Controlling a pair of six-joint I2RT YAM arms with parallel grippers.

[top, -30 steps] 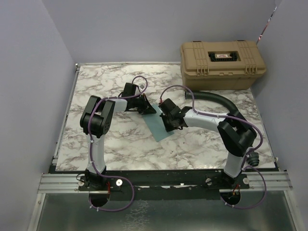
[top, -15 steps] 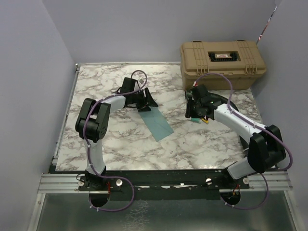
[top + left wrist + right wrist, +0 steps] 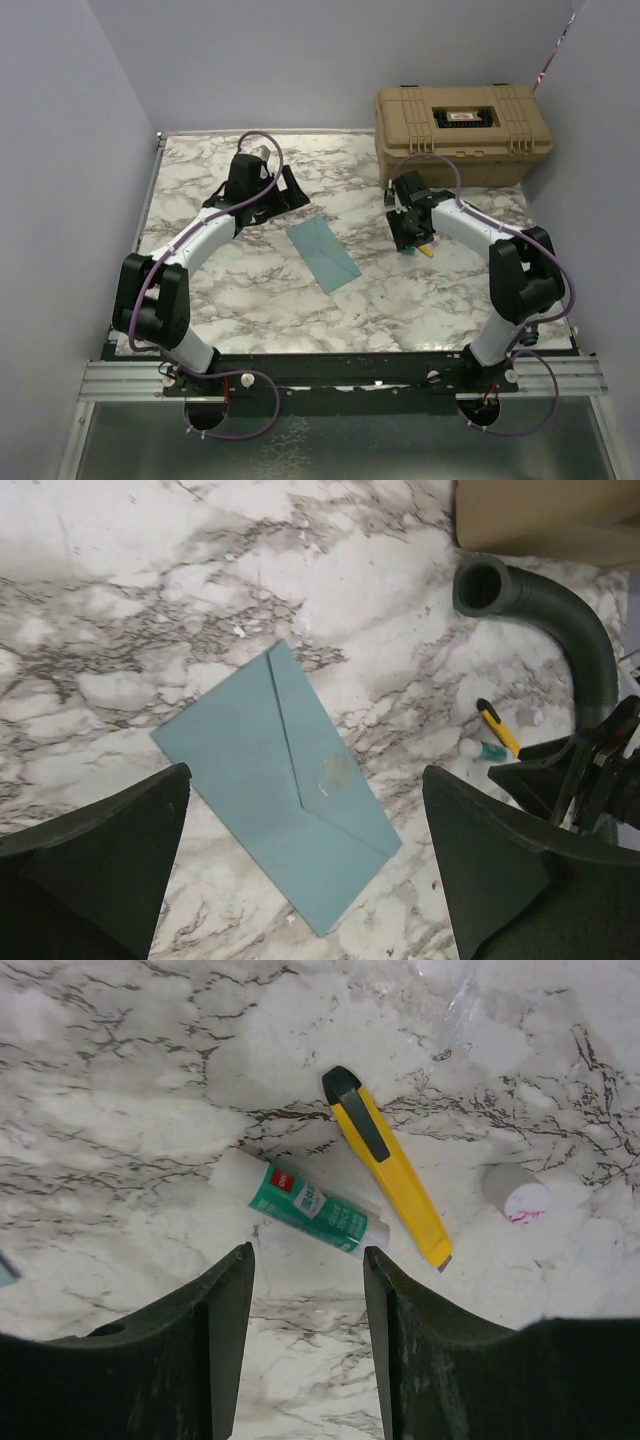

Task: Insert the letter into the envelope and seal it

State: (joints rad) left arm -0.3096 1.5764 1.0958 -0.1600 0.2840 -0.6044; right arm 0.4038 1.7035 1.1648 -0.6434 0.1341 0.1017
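The teal envelope (image 3: 323, 252) lies flat mid-table, its pointed flap folded down with a small gold mark (image 3: 335, 772) near the tip. The letter does not show in any view. My left gripper (image 3: 288, 192) hangs just beyond the envelope's far-left corner. In the left wrist view this left gripper (image 3: 305, 780) is wide open above the envelope (image 3: 250, 770), holding nothing. My right gripper (image 3: 410, 238) is off to the right of the envelope. In its wrist view the right gripper (image 3: 308, 1255) is open and empty, just short of a green glue stick (image 3: 305, 1210).
A yellow utility knife (image 3: 385, 1160) and a small white cap (image 3: 515, 1192) lie beside the glue stick. A tan hard case (image 3: 462, 120) stands at the back right. A black corrugated hose (image 3: 540, 600) curves in front of it.
Both grippers were shut by the envelope and have opened. The left arm drew back toward the far left. The right arm swung right, over the glue stick and knife.
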